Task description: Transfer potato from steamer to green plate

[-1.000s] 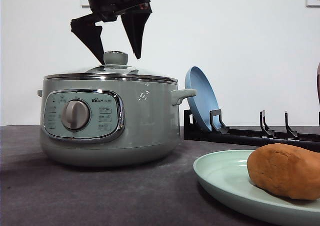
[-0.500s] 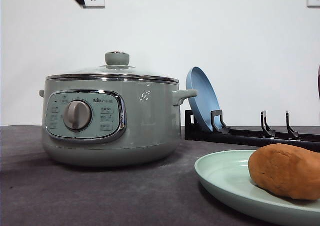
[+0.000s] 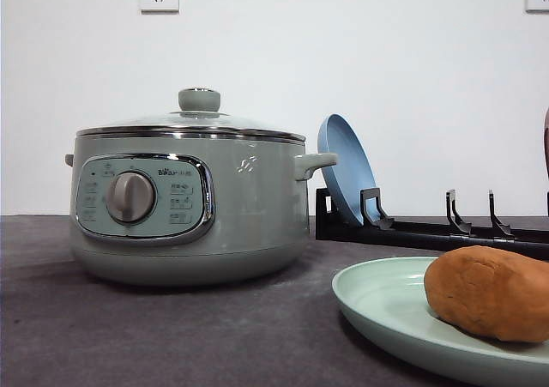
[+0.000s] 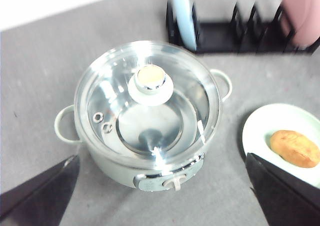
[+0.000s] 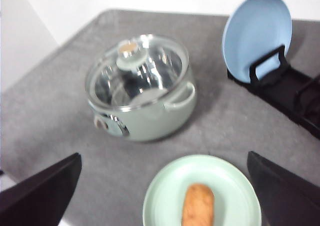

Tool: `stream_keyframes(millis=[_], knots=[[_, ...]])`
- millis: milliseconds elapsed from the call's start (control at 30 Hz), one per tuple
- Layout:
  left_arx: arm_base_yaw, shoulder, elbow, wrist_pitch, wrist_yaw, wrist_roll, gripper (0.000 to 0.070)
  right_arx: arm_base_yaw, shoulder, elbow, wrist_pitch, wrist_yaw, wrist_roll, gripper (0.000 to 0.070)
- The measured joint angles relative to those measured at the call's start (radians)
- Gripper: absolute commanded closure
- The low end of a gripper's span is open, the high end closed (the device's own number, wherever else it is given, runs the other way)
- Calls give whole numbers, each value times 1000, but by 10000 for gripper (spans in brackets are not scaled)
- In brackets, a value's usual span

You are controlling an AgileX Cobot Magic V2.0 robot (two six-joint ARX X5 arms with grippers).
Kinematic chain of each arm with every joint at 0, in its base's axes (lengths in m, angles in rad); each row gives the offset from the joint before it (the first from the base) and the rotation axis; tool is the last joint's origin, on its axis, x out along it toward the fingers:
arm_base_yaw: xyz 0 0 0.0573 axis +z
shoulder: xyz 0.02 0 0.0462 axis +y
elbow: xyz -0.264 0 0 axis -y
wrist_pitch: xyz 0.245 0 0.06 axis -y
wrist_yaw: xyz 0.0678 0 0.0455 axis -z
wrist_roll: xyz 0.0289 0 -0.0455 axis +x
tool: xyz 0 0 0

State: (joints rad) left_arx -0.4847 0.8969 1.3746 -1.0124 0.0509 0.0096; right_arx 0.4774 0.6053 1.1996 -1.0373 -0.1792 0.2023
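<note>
front view low, near worktop (image 3: 171,335) level, facing the wall. both wrist views look down from high; all share the steamer (image 3: 189,207).

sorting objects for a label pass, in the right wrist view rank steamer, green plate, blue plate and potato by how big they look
1. steamer
2. green plate, partly cut off at the frame edge and nearer the camera, so unsure against the steamer
3. blue plate
4. potato

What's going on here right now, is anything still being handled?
Nothing is held. The potato lies on the green plate, apart from the steamer, whose glass lid is on. The left gripper and right gripper are both open, high above the table. A blue plate stands in the black rack behind.
</note>
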Motion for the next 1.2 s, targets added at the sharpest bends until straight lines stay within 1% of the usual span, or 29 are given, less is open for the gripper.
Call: stream_keyframes(millis=[67,133,233,333,533,567,600,633,667,700,733,767,800,1200], knots=[[0,-111,-116,60,1,-12,0,0,-5,-11,8,1,-15,0],[0,-222,-221,113,12,-46,0,0,-15,-33,20,10,-23,0],[-1,-358,-318,141,34,-99,0,0,-43,-79,37,21,-30,0],[-1,-440,-367,141,35,-130,0,0,-72,-129,45,20,-31,0],[-1,-457,-375,141,35,-134,0,0,-86,-176,52,5,-30,0],[-1,-457,-375,141,35,-134,8,0,-86,-176,55,-1,-30,0],[-1,-457,-375,141,35,-133,59,0,-86,-176,55,-2,-30,2],[-1,-457,-375,141,35,-132,239,0,-86,-176,55,-3,-30,30],[-1,-457,-375,141,35,-130,539,0,-87,-176,55,-4,-30,168],[-1,-457,-375,140,35,-127,693,0,-87,-176,54,-6,-29,415],[-1,-457,-375,139,35,-123,667,0,-87,-176,54,-11,-27,683],[-1,-457,-375,138,35,-122,700,0,-87,-176,54,-16,-27,694],[-1,-456,-375,137,34,-120,700,0,-87,-176,53,-25,-27,676],[-1,-453,-375,134,34,-112,700,0,-87,-176,54,-29,-27,681]])
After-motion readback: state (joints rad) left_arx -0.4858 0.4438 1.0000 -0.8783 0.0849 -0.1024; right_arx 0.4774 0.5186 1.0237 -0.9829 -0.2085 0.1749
